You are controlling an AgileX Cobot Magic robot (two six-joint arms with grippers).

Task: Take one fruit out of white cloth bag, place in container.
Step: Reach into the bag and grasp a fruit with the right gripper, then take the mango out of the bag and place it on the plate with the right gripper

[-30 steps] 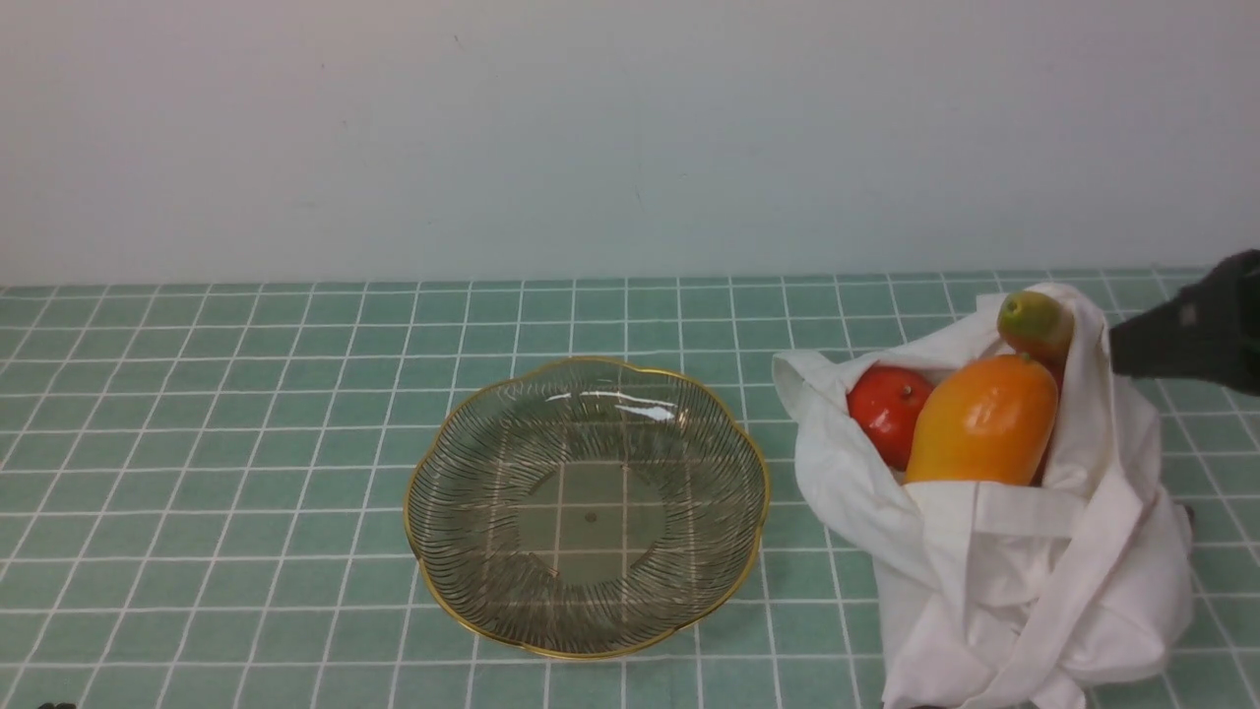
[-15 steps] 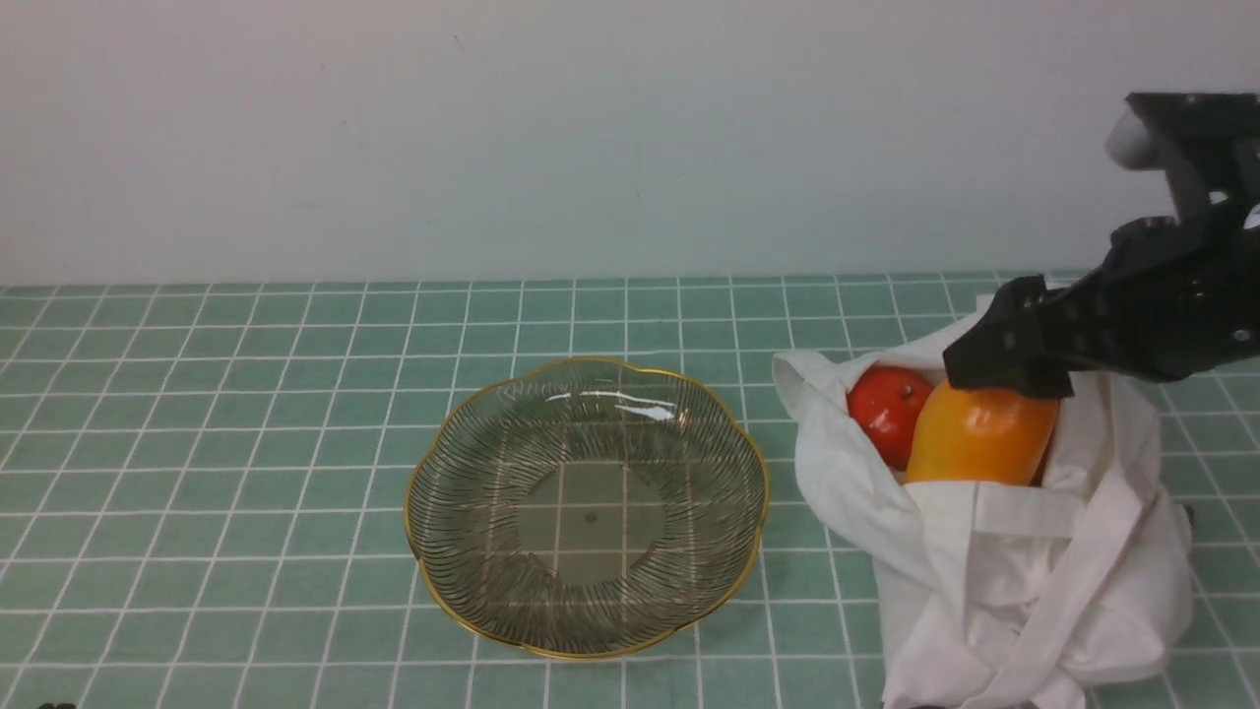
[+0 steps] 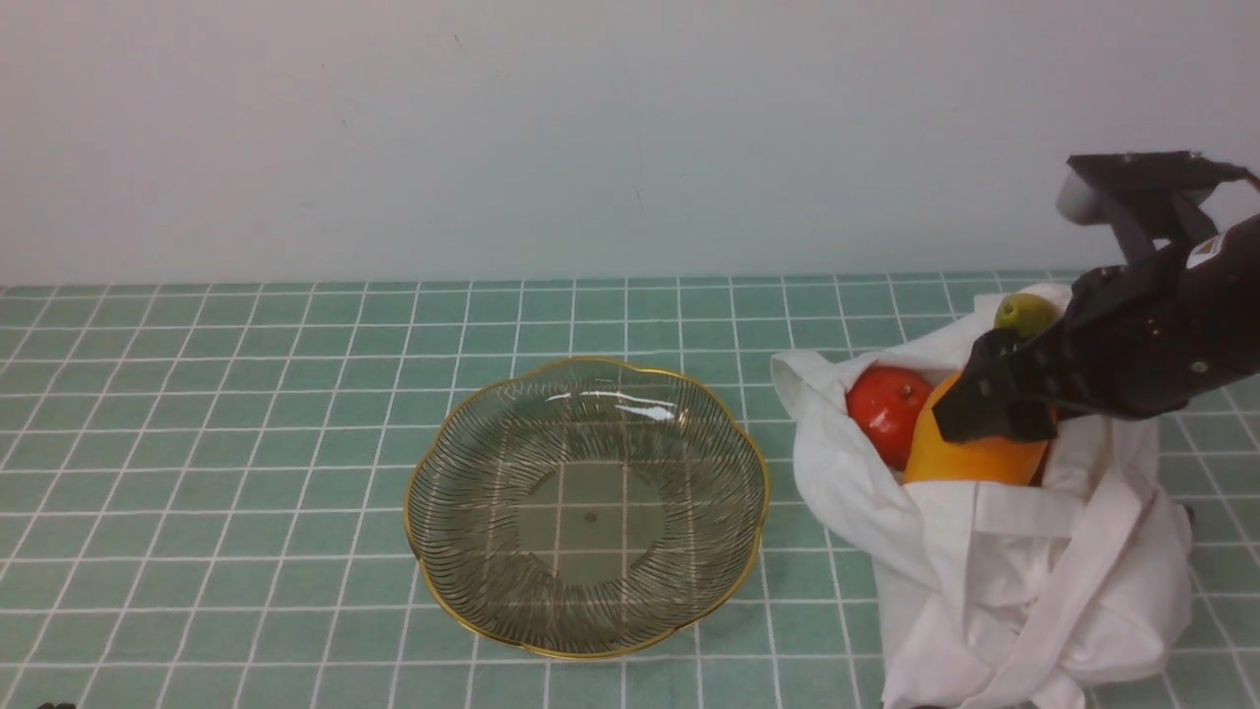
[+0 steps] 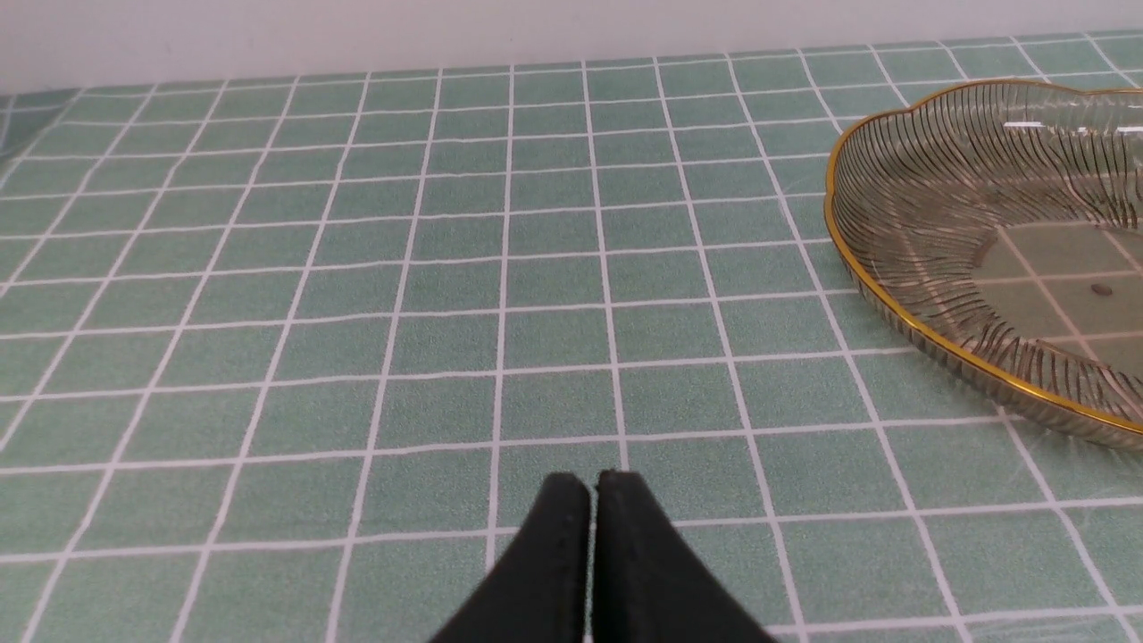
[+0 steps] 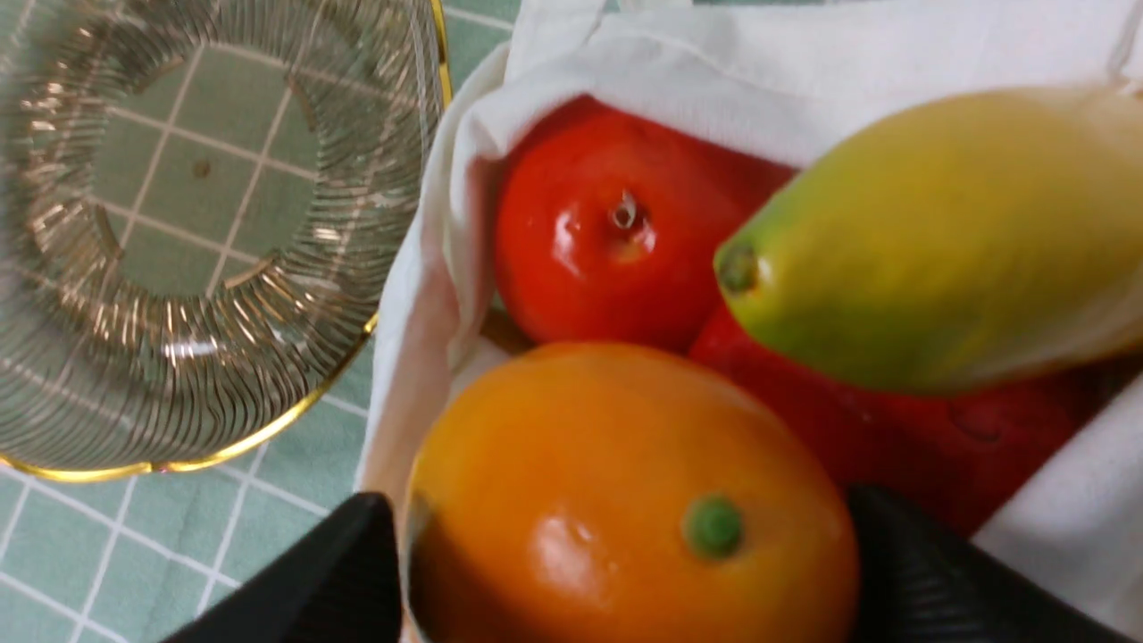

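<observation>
The right gripper (image 5: 616,572) is spread wide, a finger on each side of the fruit (image 5: 580,446), which stands on end in the white cloth bag (image 3: 984,581), just below it (the left gripper (image 4: 591,509), pressed closed, is far off). The container (image 3: 591,653) lies to the left.

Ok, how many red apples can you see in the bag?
2. One red apple lies by the white cloth bag wall nearest the glass bowl; the second is partly hidden under the green-yellow fruit, beside the orange fruit. More may sit deeper.
</observation>
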